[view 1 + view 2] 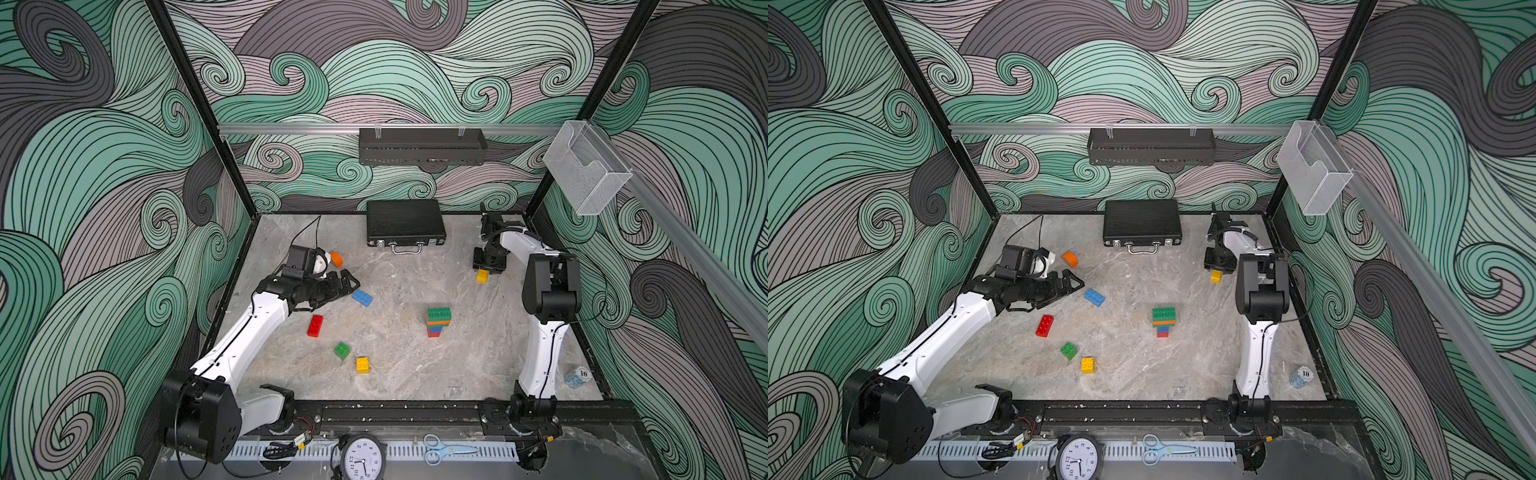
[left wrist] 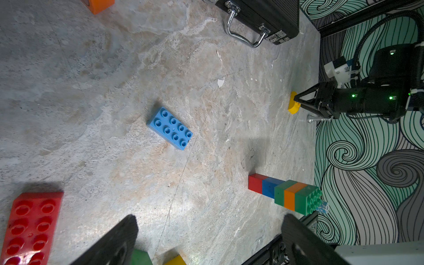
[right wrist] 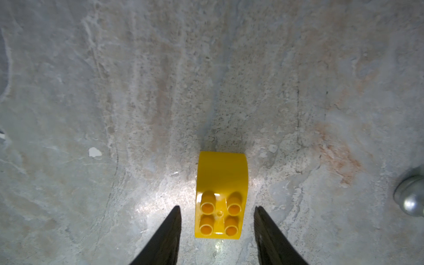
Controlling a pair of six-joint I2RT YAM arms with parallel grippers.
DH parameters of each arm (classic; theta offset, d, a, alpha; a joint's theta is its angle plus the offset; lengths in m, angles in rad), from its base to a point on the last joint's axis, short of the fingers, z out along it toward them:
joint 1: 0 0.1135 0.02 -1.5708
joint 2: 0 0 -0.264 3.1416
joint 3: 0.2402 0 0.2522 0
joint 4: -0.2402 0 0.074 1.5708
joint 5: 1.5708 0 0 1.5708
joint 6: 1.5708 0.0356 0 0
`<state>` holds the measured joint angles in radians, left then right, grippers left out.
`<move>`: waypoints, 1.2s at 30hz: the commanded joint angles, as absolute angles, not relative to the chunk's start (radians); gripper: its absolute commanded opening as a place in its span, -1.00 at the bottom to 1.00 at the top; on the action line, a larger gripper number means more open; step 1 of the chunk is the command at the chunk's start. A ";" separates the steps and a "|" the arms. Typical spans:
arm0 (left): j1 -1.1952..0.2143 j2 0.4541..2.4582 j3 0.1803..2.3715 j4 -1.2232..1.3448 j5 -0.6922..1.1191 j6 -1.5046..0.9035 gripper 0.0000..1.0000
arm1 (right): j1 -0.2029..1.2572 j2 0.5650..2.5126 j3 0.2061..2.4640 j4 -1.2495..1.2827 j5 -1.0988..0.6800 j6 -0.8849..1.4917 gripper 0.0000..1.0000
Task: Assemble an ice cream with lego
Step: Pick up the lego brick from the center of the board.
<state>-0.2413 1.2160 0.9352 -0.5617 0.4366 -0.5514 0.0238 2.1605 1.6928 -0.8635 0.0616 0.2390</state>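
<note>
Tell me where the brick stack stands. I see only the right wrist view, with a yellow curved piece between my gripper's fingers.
Observer: The stack stands upright near the middle of the table. It is apart from your yellow piece and to the robot's left of it.
Operator: Report the left gripper.
Observer: The left gripper is open and empty, close beside the oblong blue brick.
</note>
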 commanded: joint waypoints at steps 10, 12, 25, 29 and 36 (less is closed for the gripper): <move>-0.235 1.218 0.964 -0.559 0.428 -0.554 0.96 | 0.016 2.200 1.695 -0.861 0.046 0.232 -0.06; -0.235 1.218 0.962 -0.560 0.428 -0.554 0.96 | 0.015 2.202 1.695 -0.863 0.048 0.233 -0.06; -0.235 1.211 0.958 -0.558 0.425 -0.556 0.96 | 0.014 2.189 1.694 -0.862 0.044 0.238 -0.21; -0.236 1.210 0.956 -0.557 0.425 -0.557 0.96 | 0.014 2.189 1.695 -0.867 0.043 0.237 -0.31; -0.236 1.203 0.957 -0.560 0.423 -0.557 0.96 | 0.018 2.159 1.691 -0.885 0.025 0.232 -0.54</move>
